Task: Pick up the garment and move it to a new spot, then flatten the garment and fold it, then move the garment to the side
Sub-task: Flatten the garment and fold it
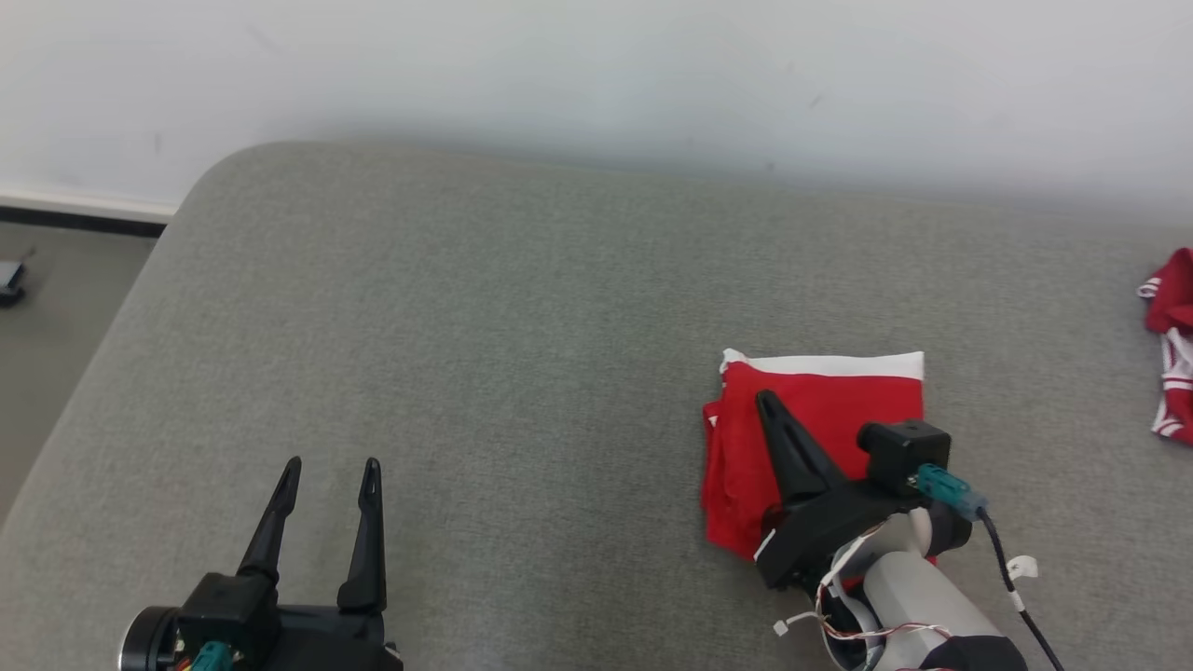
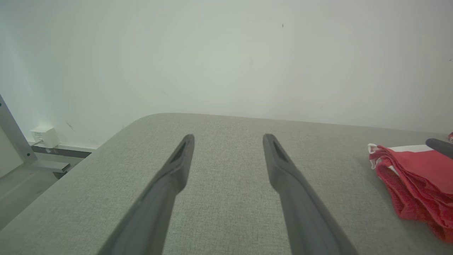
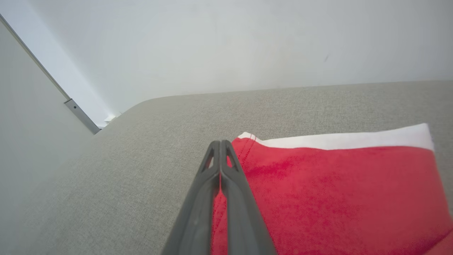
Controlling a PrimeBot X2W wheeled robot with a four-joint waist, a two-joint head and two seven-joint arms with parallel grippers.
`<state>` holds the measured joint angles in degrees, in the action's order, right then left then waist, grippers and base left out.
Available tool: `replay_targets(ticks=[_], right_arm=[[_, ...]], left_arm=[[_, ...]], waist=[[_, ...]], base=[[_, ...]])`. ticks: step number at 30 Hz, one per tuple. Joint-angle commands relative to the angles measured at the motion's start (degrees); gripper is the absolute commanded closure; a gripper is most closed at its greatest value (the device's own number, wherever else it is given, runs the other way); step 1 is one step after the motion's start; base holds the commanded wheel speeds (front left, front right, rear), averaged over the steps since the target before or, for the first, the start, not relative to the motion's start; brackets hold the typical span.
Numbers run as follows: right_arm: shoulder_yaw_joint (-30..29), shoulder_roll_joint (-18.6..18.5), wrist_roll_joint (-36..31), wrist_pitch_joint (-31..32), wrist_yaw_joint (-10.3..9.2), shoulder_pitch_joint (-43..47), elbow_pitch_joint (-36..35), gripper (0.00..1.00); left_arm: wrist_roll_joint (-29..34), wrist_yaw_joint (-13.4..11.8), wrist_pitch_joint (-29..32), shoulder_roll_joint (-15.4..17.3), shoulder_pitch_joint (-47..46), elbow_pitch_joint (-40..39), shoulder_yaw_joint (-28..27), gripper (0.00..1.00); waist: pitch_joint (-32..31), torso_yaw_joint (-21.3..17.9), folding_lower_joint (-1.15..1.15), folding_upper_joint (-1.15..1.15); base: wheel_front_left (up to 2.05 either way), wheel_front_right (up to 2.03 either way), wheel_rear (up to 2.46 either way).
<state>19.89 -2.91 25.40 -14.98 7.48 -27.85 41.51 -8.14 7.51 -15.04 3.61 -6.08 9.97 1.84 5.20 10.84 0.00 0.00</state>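
Observation:
The garment (image 1: 839, 410) is red with a white band along its far edge, and it lies folded into a compact rectangle on the grey cushion (image 1: 522, 373), right of centre. My right gripper (image 1: 766, 401) is shut with its fingers pressed together, lying over the garment's left part with nothing visibly pinched; the right wrist view shows its closed tips (image 3: 220, 143) near the garment's (image 3: 336, 191) far left corner. My left gripper (image 1: 331, 466) stands open at the lower left over bare cushion, far from the garment (image 2: 414, 184), with nothing between its fingers (image 2: 177, 166).
Another red and white piece of cloth (image 1: 1170, 345) lies at the cushion's far right edge. A pale wall (image 1: 596, 75) runs behind the cushion. The cushion's rounded left edge drops to the floor (image 1: 47, 335), where a small dark object (image 1: 11, 280) sits.

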Motion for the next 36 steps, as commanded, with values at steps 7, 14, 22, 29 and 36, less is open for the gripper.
replay_targets(ticks=[7,14,22,29,36], right_arm=[[-4.97,-2.45,-2.84,-0.24,0.03,4.27,-7.34,1.00],[-8.56,-6.13,-4.23,-0.26,0.03,10.64,-13.64,1.00],[-13.26,-7.16,-5.07,-0.26,0.03,18.65,-19.89,1.00],[-14.10,-6.28,-7.49,-0.26,0.03,24.05,-24.15,0.00],[-14.57,-5.83,-8.48,-0.26,0.03,26.51,-26.59,0.00]], left_arm=[[0.79,-0.08,-0.18,0.19,2.18,-0.32,-0.67,0.00],[0.72,-0.08,-0.18,0.57,3.85,-0.27,-1.51,0.00],[0.66,-0.21,-0.18,0.44,5.44,-0.37,-3.46,0.00],[0.87,-0.29,-0.18,0.12,7.19,-0.57,-4.45,0.00],[1.20,-0.76,-0.18,0.01,8.35,-0.53,-5.51,0.00]], waist=[[-3.35,-5.43,0.00,0.00],[-5.11,-8.91,0.00,0.00],[-6.63,-11.74,0.00,0.00],[-7.80,-12.56,0.00,0.00],[-8.32,-12.45,0.00,0.00]], base=[[0.00,0.00,0.00],[0.00,0.00,0.00],[0.00,0.00,0.00],[0.00,0.00,0.00],[0.00,0.00,0.00]])
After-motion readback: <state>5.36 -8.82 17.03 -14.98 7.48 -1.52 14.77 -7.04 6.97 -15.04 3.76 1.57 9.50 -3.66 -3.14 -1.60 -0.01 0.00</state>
